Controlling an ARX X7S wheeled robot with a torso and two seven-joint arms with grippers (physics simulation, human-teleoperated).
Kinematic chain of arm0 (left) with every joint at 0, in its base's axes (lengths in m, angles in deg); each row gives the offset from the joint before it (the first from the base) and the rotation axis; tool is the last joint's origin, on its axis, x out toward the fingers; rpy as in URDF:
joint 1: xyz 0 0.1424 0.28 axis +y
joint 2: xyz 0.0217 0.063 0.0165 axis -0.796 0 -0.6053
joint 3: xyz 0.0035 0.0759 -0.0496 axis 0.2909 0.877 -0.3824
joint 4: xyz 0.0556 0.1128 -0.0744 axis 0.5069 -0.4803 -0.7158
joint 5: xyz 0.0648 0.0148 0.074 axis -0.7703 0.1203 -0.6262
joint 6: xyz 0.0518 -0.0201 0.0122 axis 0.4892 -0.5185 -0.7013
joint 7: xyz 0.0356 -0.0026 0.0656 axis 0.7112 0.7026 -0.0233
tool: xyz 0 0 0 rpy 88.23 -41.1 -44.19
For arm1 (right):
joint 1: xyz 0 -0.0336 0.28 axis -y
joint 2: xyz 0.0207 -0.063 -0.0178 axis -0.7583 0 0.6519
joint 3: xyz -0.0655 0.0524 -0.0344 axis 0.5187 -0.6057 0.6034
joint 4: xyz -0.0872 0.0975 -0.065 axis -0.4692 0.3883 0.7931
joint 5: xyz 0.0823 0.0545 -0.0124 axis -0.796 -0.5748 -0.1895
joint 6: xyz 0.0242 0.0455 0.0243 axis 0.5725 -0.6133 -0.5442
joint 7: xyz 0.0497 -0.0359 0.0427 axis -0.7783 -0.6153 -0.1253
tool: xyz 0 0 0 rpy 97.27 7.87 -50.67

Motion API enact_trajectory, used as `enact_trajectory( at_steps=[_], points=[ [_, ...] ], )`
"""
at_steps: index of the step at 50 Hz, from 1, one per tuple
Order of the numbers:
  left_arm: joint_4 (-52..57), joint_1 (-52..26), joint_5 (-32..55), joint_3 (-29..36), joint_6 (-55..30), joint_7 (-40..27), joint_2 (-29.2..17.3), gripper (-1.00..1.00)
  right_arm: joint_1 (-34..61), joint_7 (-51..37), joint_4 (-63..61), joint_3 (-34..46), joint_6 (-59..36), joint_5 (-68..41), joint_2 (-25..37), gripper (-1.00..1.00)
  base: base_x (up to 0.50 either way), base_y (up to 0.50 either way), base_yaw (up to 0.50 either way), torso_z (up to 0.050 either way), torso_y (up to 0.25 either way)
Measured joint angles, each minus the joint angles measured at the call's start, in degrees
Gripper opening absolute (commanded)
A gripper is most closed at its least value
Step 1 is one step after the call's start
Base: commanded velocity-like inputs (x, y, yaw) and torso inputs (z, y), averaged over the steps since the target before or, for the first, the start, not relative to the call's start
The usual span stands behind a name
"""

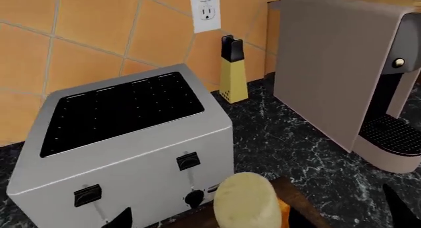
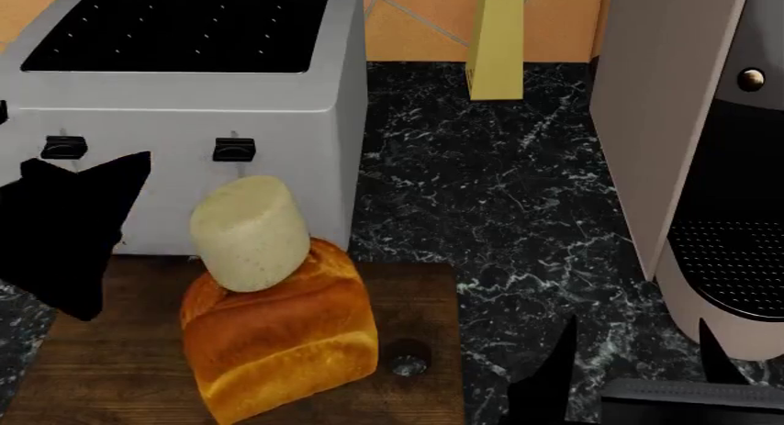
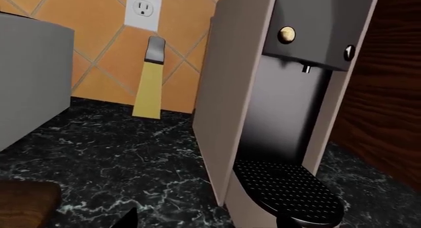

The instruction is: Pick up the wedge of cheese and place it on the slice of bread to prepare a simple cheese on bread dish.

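Head view: cheese wedge (image 2: 250,232) atop bread loaf (image 2: 279,338), toaster (image 2: 184,104) just behind; left gripper (image 2: 73,228) beside, right gripper (image 2: 631,365) well apart; finger states indiscernible.

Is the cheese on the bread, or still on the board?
On the bread. The cheese sits tilted on the bread's crust, off the board, and no hand holds it.

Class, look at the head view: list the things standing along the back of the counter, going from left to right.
toaster → tall yellow tapered object with a black top → coffee machine
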Motion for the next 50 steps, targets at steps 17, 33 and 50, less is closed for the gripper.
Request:
enact_trajectory(
  at_steps=[17, 33, 50],
  points=[
    [7.0, 4.5, -6.0, -6.8, 4.5, -4.6, -13.3, 1.00, -0.2, -0.6, -0.6, 0.1, -0.4, -0.5, 0.3, 1.00, 0.00, 0.00, 0.00, 0.000, 0.001],
    [10.6, 8.9, -7.4, -10.3, 8.1, -5.6, -19.9, 1.00, -0.3, -0.9, -1.4, 0.4, -1.0, -0.8, 0.7, 1.00, 0.00, 0.00, 0.00, 0.000, 0.000],
    [11.2, 11.5, -9.7, -11.1, 9.3, -4.1, -20.7, 1.00, 2.4, 1.3, -14.7, -1.2, -14.5, -4.2, 2.9, 1.00, 0.00, 0.00, 0.00, 0.000, 0.000]
  ],
)
